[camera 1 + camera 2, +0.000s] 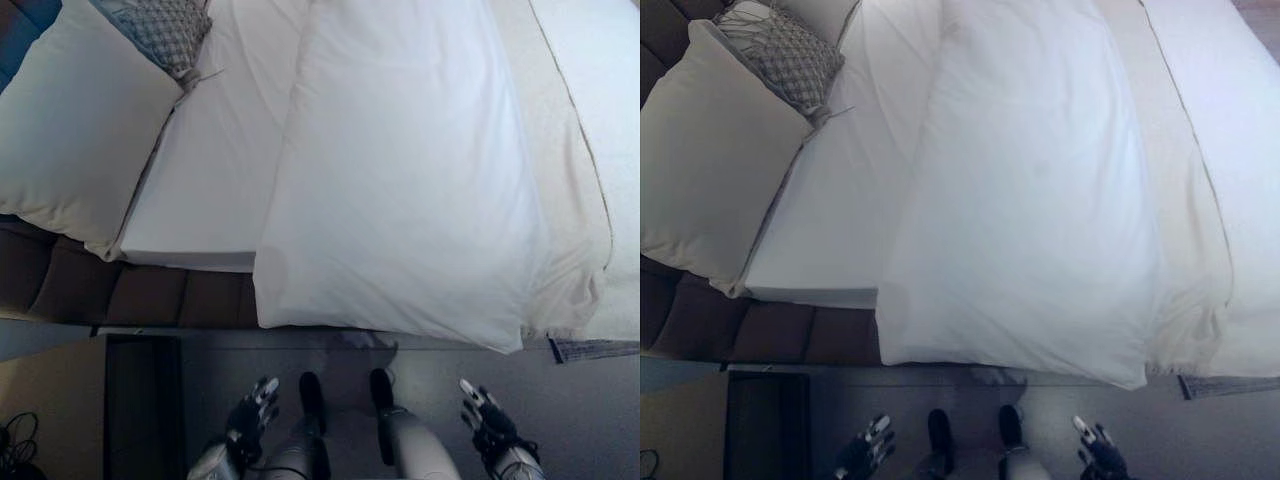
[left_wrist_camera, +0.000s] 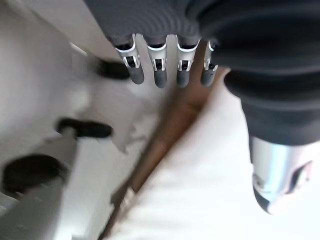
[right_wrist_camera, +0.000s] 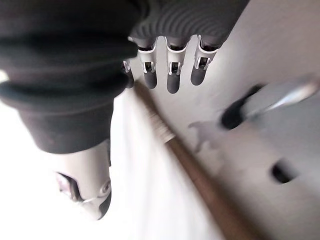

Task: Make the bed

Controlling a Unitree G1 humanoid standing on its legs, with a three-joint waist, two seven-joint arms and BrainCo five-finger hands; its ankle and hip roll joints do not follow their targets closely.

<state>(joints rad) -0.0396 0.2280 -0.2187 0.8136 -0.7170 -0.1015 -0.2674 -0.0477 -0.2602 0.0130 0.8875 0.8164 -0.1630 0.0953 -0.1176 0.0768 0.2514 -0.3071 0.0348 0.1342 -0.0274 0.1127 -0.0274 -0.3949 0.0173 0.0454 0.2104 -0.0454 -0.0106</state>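
Duvet lies across the bed just ahead of both hands, its edge hanging over the side. Looks soft, light, floppy, so I'd pinch that near edge. Left hand and right hand both loose, empty.

Grey floor below, dark cabinet (beside a brown padded headboard) at left

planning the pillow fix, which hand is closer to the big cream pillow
Left. The left hand hangs low below the bed edge, under the cream pillow; the right hand is just as low, further to the right.
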